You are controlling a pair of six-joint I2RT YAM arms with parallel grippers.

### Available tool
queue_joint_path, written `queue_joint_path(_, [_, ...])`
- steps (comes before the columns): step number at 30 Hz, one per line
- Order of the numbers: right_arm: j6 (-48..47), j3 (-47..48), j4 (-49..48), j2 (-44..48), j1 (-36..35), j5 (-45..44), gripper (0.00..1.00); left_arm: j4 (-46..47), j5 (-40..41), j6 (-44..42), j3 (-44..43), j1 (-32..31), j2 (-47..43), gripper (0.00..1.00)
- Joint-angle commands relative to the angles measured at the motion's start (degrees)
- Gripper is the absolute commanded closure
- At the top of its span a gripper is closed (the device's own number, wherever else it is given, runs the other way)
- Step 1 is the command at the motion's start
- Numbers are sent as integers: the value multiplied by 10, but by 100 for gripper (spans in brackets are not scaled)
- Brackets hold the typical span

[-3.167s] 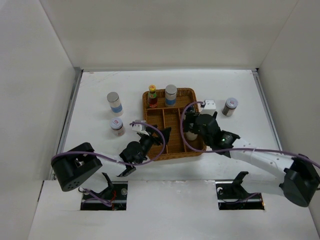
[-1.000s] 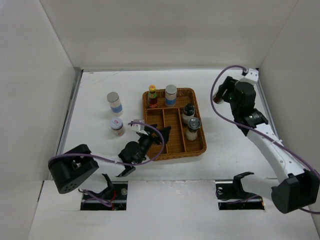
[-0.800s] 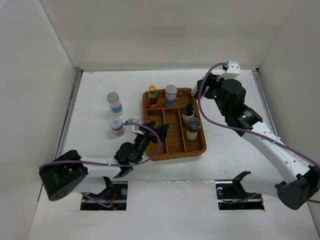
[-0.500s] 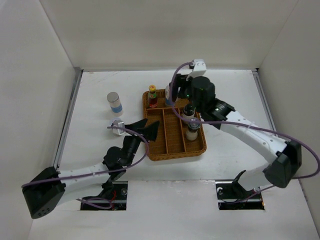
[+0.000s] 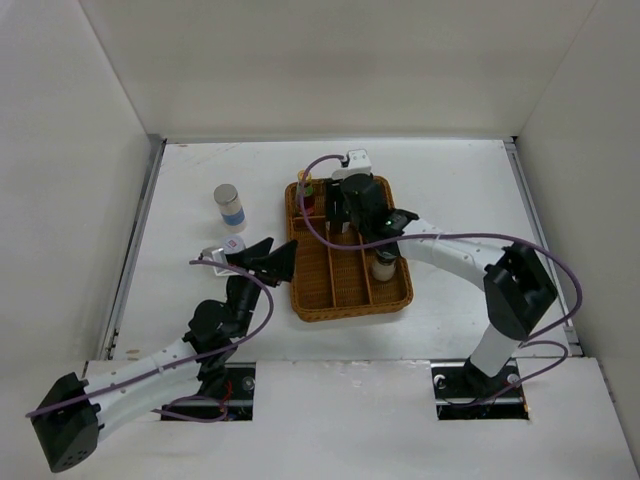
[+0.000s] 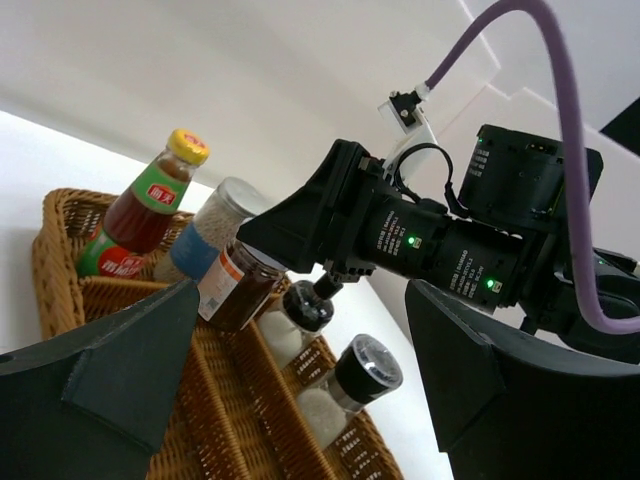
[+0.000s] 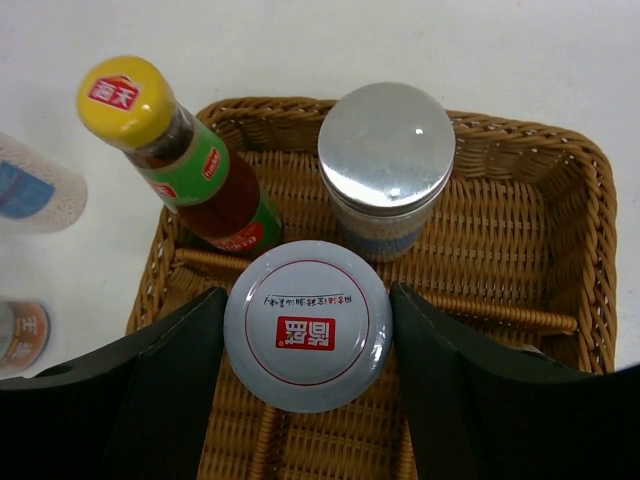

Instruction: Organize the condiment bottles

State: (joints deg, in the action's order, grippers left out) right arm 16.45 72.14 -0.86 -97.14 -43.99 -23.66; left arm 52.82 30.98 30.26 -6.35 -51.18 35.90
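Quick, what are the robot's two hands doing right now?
Left hand: open, holding nothing.
Right hand: closed on the white-lidded jar.

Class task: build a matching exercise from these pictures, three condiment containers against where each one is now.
Things: 1 yellow-capped sauce bottle; 2 white-lidded jar; 3 leftmost blue-banded cylinder.
Places: A on the table, left of the tray; B in the right end effector; C in the tray's back-left corner.
Pairs: 1-C; 2-B; 3-A.
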Motion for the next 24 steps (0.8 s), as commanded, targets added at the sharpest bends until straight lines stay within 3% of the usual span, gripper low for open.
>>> queue_joint_path(1, [1, -5, -112, 3, -6, -29, 49, -18, -1, -4, 7, 5, -6, 16])
queue_joint_path(18, [-20, -29, -134, -55, -14, -68, 48, -16, -1, -3, 3, 14, 19, 16])
queue_joint_path(21, [-13, -35, -134, -63, -14, -69, 40, -18, 0, -4, 3, 15, 21, 16])
queue_joint_path(24, [-9, -39, -134, -56, -15, -70, 24, -30, 6, -3, 0, 17, 22, 17])
